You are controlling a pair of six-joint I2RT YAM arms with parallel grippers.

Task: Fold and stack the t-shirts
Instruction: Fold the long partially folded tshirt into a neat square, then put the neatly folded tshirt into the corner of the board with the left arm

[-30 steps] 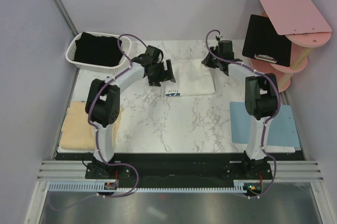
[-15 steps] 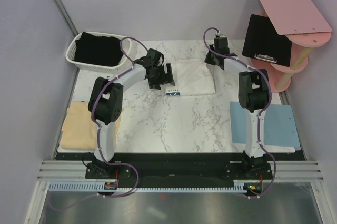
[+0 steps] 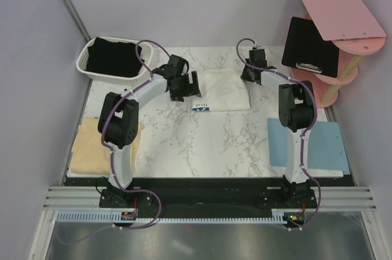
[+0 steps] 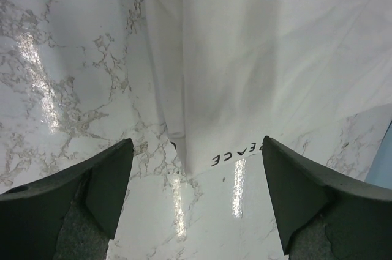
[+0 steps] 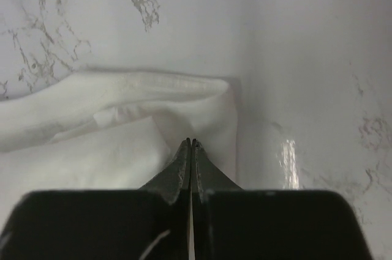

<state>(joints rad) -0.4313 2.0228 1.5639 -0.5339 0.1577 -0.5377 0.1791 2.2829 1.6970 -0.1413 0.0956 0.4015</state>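
The right arm had swung out to the far right corner of the white tee [image 3: 226, 92], which lay folded at the far middle of the table. The right gripper [image 5: 191, 142] was closed tight over that corner, with no cloth visibly pinched. The left gripper [image 4: 196, 150], barely shifted, hung wide open over the tee's left edge. By the look of it, the fold was being tidied and stacking hadn't begun.
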